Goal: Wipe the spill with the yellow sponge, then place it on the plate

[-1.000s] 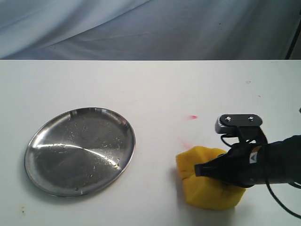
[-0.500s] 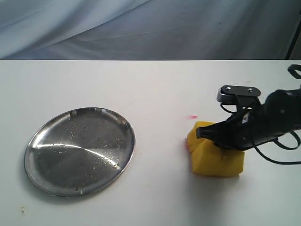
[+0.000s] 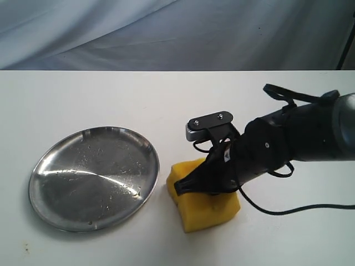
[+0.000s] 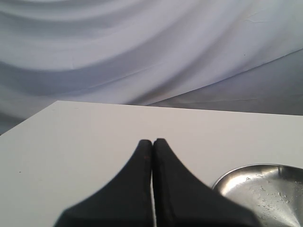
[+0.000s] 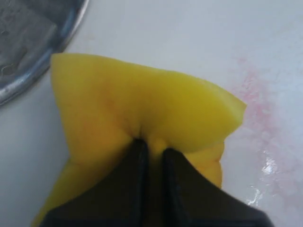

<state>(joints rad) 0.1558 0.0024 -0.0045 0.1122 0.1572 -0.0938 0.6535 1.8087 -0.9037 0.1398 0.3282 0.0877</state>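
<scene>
Right wrist view: right gripper (image 5: 151,147) pinches the thick bright yellow foam sponge (image 5: 142,99) mid-block, dimpling it deeply; likely soft, light, springy, best held centrally

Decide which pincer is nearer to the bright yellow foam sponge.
Right. The right pincer is clamped on the bright yellow foam sponge; the left pincer, shut and empty, is apart from it, near the round silver metal plate.

Plate (image 3: 94,177) sits left on the table (image 3: 166,94), sponge (image 3: 205,213) just right of it, right gripper (image 3: 186,187) pinching into its top, spill (image 5: 265,118) on the sponge's far side from the plate.
</scene>
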